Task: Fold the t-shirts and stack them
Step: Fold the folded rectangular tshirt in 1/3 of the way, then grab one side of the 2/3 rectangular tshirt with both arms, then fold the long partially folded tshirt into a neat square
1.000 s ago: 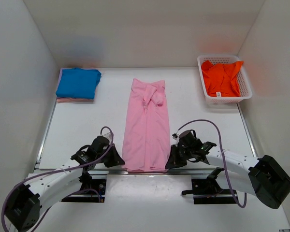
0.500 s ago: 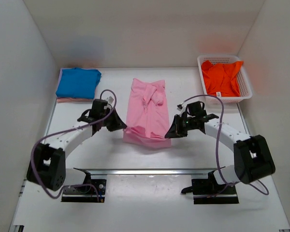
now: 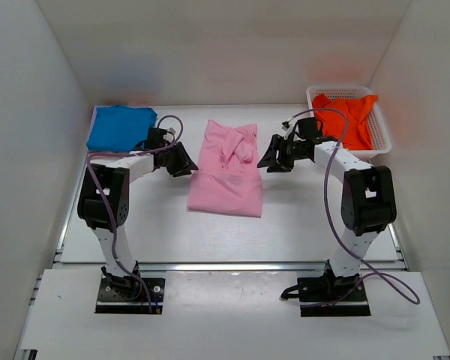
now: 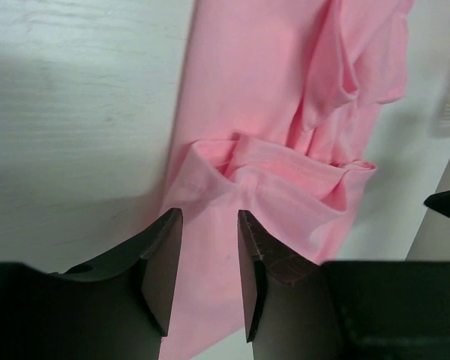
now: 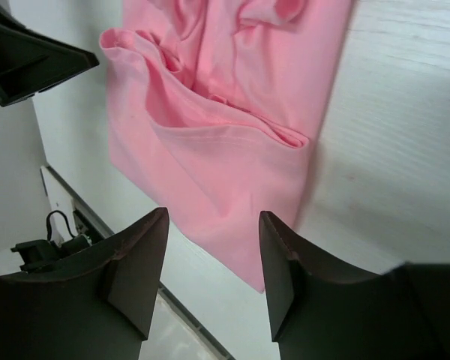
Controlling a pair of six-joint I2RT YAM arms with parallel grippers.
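Several shirts, two grippers, one basket [image 3: 337, 89]
Mid-table, pink shirt [image 3: 225, 180] folded, flanked by left gripper [image 3: 186, 163] and right gripper [image 3: 266, 161], jaws released; beyond, blue shirt [image 3: 118, 129] far-left, orange shirt [image 3: 349, 124] in basket far-right, seen only from above.

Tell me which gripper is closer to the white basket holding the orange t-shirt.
Right. The right gripper hangs between the white basket and the pink t-shirt; the left gripper is beyond that shirt, by the blue t-shirt.
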